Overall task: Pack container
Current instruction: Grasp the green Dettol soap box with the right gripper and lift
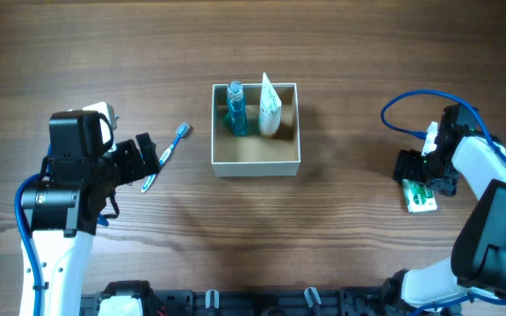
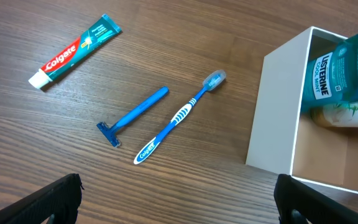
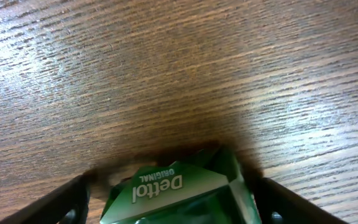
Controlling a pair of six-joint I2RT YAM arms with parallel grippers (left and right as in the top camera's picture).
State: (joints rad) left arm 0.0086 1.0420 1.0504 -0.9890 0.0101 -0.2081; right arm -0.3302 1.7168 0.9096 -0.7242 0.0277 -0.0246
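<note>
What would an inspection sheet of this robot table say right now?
Surface: wood-grain table, no spills seen.
Job's things: white-walled container holds a Listerine bottle and a white tube.
Clutter: toothbrush, razor and Colgate toothpaste lie left of it; Dettol pack lies right.
Grippers: left gripper open, near the toothbrush; right gripper open, straddling the Dettol pack.
Cables: blue cable loops beside the right arm.
Surroundings: dark fittings along the near edge.
</note>
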